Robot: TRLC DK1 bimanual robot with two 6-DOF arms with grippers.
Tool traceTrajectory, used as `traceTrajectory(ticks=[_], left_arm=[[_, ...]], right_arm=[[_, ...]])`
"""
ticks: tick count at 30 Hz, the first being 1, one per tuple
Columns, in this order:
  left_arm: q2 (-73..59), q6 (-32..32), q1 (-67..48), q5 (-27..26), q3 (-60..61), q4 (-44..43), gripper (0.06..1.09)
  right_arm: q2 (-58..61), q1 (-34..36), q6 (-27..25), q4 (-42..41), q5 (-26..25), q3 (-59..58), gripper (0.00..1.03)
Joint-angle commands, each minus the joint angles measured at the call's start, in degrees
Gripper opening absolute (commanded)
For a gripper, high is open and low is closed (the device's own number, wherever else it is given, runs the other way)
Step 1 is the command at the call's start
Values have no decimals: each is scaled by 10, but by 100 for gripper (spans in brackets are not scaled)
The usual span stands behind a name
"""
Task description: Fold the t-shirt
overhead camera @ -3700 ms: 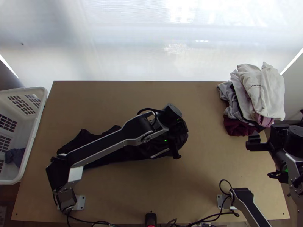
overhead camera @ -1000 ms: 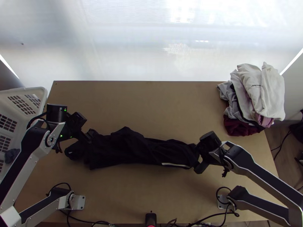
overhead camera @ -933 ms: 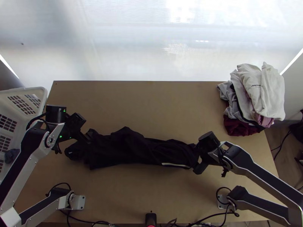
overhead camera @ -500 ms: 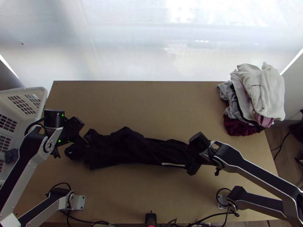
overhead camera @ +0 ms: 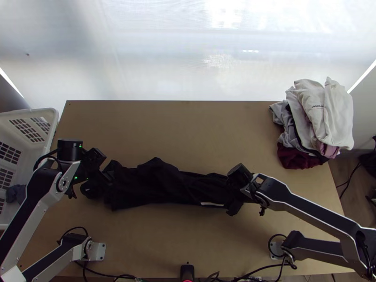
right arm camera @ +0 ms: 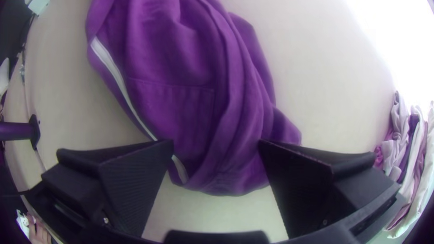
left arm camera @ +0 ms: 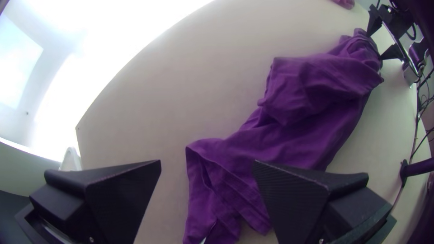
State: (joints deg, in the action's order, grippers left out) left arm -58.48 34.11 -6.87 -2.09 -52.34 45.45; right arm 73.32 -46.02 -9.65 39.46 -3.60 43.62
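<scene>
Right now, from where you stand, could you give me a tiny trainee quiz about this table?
1. How does the garment lie? (a) spread flat (b) bunched in a long strip (c) folded into a neat square
2. True or false: the left gripper and the right gripper are both open.
3. Fill in: the clothes pile sits at the far ____ corner of the table.
Key: 1 b; 2 true; 3 right

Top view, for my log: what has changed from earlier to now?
The left gripper went from the right part of the black garment to its left end. The right gripper came in from the right edge of the table to the garment's right end. The clothes pile and white basket stayed put.
</scene>
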Motion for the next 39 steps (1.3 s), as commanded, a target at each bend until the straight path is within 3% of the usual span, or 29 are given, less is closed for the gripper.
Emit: traceTrajectory(ticks=[1, 7, 11, 14, 17, 19, 23, 29, 39], left_arm=[[1, 0, 0, 0, 8, -2, 104], [2, 0, 1, 0, 15, -2, 104], [4, 1, 2, 0, 20, -5, 104], [6, 3, 5, 0, 22, -5, 104], [8, 3, 5, 0, 23, -5, 104], [9, 3, 4, 0, 24, -5, 104], [8, 3, -4, -1, 28, -7, 104], [6, 3, -16, 0, 28, -12, 104], [-1, 18, -18, -1, 56, -36, 104]], right_arm=[[9, 0, -6, -24, -2, -22, 75], [6, 16, -12, -31, -3, -27, 66], [6, 29, -16, -54, -4, -40, 47], [7, 30, -21, -59, -4, -41, 43], [6, 33, -26, -59, -4, -35, 23], [1, 35, -30, -58, -4, -29, 17], [-29, 35, -31, -52, -4, -22, 16], [-61, 39, -31, -9, -4, 2, 3], [-103, 66, -44, 76, -3, 62, 3]])
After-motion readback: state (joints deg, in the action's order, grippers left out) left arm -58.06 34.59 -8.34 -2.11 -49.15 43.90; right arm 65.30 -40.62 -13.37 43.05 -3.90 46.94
